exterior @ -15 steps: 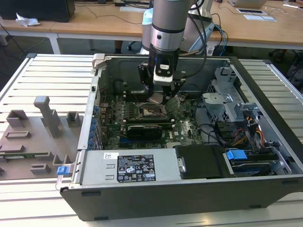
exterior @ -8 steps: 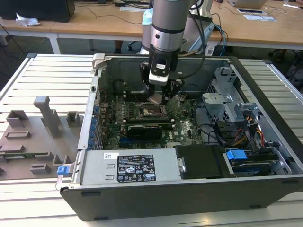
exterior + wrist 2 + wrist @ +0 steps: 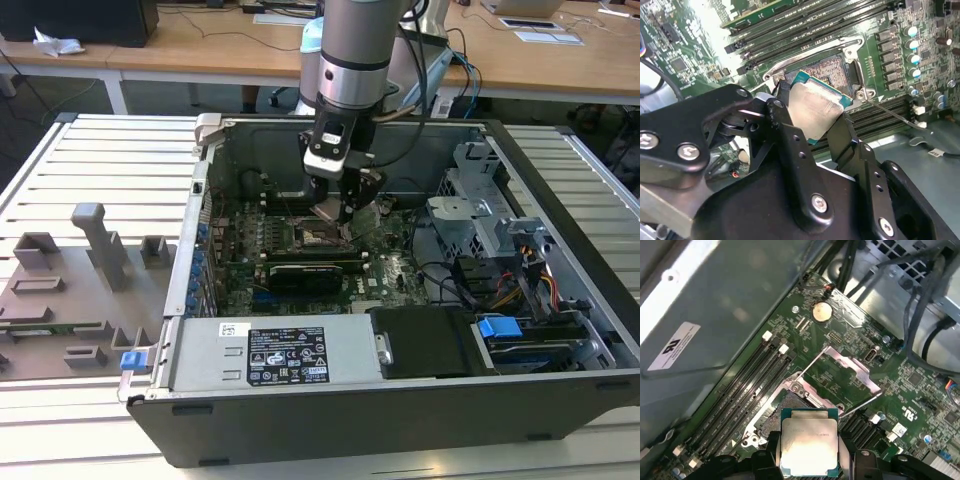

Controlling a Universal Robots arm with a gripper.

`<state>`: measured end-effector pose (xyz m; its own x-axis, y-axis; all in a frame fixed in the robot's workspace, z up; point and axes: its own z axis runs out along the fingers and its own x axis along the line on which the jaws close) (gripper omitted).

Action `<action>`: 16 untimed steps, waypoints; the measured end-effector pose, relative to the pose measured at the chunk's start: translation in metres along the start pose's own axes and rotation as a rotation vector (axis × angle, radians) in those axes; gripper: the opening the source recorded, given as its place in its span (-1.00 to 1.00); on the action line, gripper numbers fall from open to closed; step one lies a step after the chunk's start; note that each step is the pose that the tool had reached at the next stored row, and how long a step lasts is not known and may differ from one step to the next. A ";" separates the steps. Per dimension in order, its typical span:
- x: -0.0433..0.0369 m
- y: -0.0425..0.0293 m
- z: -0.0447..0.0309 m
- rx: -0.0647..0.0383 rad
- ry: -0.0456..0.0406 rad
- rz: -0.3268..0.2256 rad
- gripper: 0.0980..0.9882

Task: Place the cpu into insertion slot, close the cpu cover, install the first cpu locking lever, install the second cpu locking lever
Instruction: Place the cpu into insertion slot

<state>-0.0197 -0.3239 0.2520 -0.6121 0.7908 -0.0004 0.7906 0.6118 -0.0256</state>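
Note:
My gripper is shut on the cpu, a pale silvery square chip with a green edge, its two black fingers pressing on opposite sides. The chip hangs tilted just above the insertion slot, a dark square socket with a metal rim on the green board. In the first wrist view the cpu sits between the fingers over the slot, and the cpu cover stands swung open beyond it. A thin lever rod sticks out beside the socket. In the exterior view the gripper hovers over the slot.
Long black memory slots flank the socket. A black card lies just in front of it, then the power supply. Drive cage and cables fill the exterior view's right. Grey fixtures stand outside the case.

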 end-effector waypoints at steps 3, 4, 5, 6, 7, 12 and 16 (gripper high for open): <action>0.0000 0.0000 0.0000 0.003 -0.0025 0.033 0.00; 0.0000 0.0000 0.0000 0.004 -0.0040 0.055 0.00; 0.0000 0.0000 0.0000 0.006 -0.0053 0.071 0.00; 0.0000 0.0000 0.0000 0.006 -0.0060 0.080 0.00; 0.0000 0.0000 0.0001 0.008 -0.0074 0.098 0.00; 0.0000 0.0000 0.0001 0.013 -0.0123 0.170 0.00; 0.0000 0.0000 0.0002 0.018 -0.0163 0.237 0.00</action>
<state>-0.0197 -0.3239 0.2518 -0.4097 0.9119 -0.0246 0.9118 0.4085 -0.0403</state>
